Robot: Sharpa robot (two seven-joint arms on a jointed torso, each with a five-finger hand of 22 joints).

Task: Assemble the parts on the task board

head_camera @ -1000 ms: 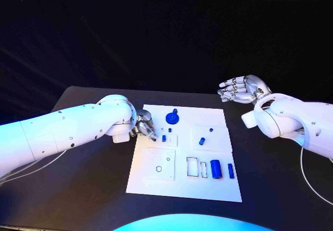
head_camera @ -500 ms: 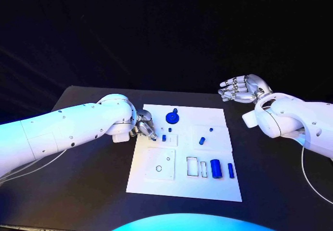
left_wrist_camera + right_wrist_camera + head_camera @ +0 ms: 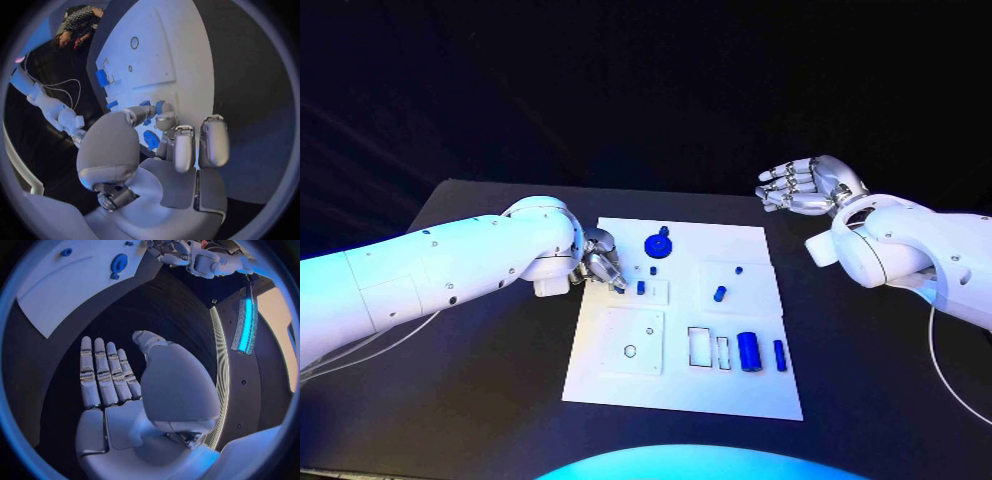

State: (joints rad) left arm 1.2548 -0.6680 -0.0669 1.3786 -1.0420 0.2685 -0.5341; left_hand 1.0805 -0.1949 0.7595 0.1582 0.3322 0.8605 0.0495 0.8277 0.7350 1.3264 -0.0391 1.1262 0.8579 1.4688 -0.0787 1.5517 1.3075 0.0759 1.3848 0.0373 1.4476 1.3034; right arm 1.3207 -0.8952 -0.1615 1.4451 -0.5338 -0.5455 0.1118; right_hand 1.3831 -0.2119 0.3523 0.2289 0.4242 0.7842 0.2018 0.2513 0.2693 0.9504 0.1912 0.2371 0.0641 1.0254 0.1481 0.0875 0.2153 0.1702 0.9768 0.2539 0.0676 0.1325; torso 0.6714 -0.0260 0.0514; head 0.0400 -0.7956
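- White task board [image 3: 687,310] lies flat in the middle of the black tabletop [image 3: 473,350], its long sides running away from the robot.
- Blue parts sit on it: a round part with a knob [image 3: 656,243] near the far edge, a small peg [image 3: 640,287] in the raised square plate by the left edge, and a short slanted piece [image 3: 720,294] in the square plate to the right of that.
- Nearer the robot, a thick blue cylinder [image 3: 751,350] and a thinner blue bar [image 3: 779,354] lie side by side close to the right edge, next to 2 narrow rectangular slots [image 3: 710,347].
- Another raised plate [image 3: 632,341] with a small oval hole sits at the near left of the board.
- Left hand [image 3: 602,261] hangs over the board's left edge beside the small peg; in the left wrist view its fingertips [image 3: 164,119] are drawn in around small blue pieces [image 3: 152,106] on the board, but I cannot tell whether it grips one.
- Right hand [image 3: 799,185] is raised beyond the board's far right corner, well apart from it, holding nothing; the right wrist view shows its fingers [image 3: 103,372] straight and side by side with the thumb off to one side.
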